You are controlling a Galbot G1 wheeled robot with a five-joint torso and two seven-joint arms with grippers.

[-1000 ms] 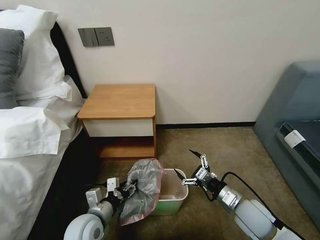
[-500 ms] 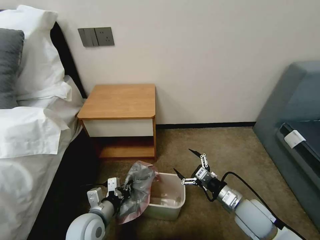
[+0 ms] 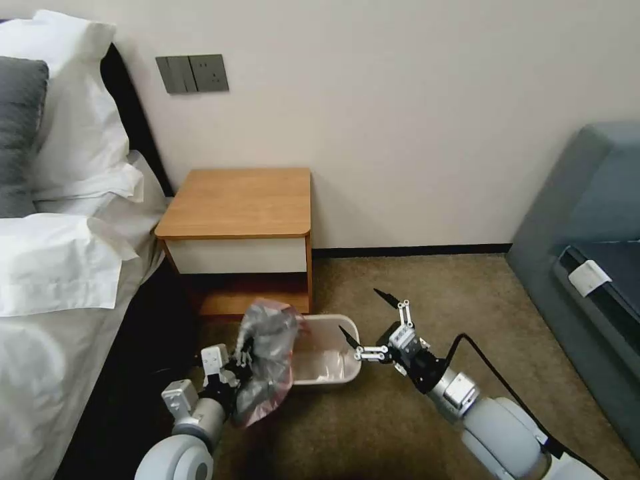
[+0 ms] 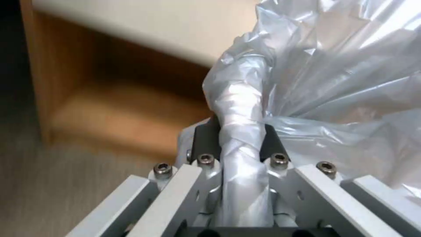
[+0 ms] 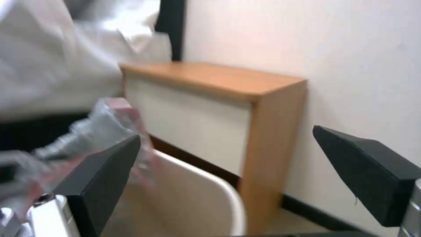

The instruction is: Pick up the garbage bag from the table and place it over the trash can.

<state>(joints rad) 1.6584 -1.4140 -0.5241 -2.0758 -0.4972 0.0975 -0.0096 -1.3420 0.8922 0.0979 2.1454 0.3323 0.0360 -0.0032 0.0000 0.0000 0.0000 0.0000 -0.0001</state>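
The garbage bag [image 3: 267, 350] is a crumpled grey plastic bunch with a pinkish edge. My left gripper [image 3: 244, 362] is shut on a twisted part of it, and the left wrist view shows that twist of the garbage bag [image 4: 333, 82] pinched in the left gripper [image 4: 239, 140]. The bag covers the left end of the cream trash can [image 3: 330, 373], which is raised off the carpet in front of the table [image 3: 240, 203] and looks tilted. My right gripper [image 3: 360, 311] is open just right of the can's rim. In the right wrist view the right gripper [image 5: 226, 135] spreads wide above the trash can [image 5: 219, 194].
A bed with white pillows [image 3: 60, 267] runs along the left, close to my left arm. A grey-blue sofa [image 3: 587, 267] stands at the right. Brown carpet [image 3: 427, 287] lies open between the table and the sofa. The wall is right behind the table.
The trash can has been lifted off the carpet and to the left. My left gripper moved the same way with the bag. The right gripper followed the can's rim, still open.
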